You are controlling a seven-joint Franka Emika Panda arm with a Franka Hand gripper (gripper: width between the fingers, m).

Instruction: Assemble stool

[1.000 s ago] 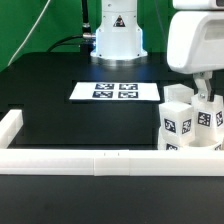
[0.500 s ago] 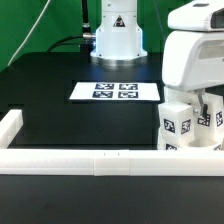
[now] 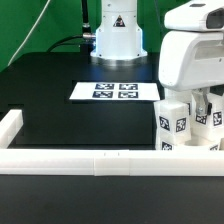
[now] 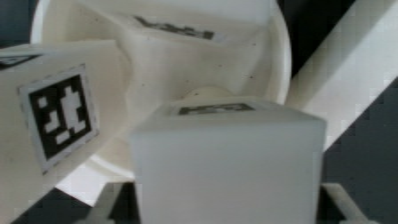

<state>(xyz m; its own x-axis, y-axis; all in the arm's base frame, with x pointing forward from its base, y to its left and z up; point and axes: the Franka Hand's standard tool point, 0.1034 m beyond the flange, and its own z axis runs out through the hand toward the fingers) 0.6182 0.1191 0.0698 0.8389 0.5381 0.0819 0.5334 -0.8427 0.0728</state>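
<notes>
2 legs at least showed upright in the exterior view, crowded at that view's right behind the rail [image 3: 100, 162]: leg [image 3: 172, 123] in front with its tag facing the camera, a second leg [image 3: 205, 122] beside it, partly hidden by the arm. A 3rd showed behind them, partly hidden by the arm.

Gripper [image 4: 228, 195] sat low over the near leg [image 4: 231, 160]; the wrist view showed the leg's top face filling the space between the jaws, with dark finger edges just visible at either flank. The jaws had stopped part-closed, clamped on the leg.

Seat [image 4: 196, 70] lay just behind that leg in the wrist view, flat, disc face toward the camera. Another tagged leg [image 4: 63, 105] stood close beside it.

Marker board [image 3: 116, 91] lay flat on the table [image 3: 50, 110], well apart from the parts.

Progress, as judged: late. The legs appeared seated in their sockets, though the sockets themselves were not readable. At most tightening probably remained.
</notes>
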